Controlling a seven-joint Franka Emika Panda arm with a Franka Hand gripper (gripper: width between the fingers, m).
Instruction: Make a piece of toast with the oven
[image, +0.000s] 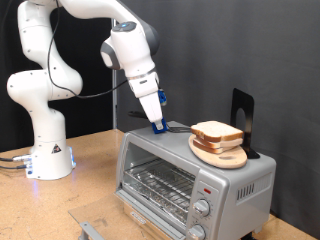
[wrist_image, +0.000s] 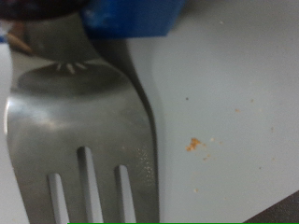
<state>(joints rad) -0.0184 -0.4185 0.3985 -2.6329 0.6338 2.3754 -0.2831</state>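
- Your gripper (image: 158, 124) sits on the oven (image: 195, 172) roof, over a metal spatula (wrist_image: 84, 140); I cannot tell the jaws' state.
- The stack of bread slices rests on a wooden board (image: 222, 153) nearby; a sideways sweep could knock it off.

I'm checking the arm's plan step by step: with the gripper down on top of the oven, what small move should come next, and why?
Probably close on the spatula's handle. The gripper sits low on top of the oven, right over the neck of the metal spatula, which lies flat there; the wrist view shows its slotted blade close below. The stack of bread slices waits on the wooden board beside it.
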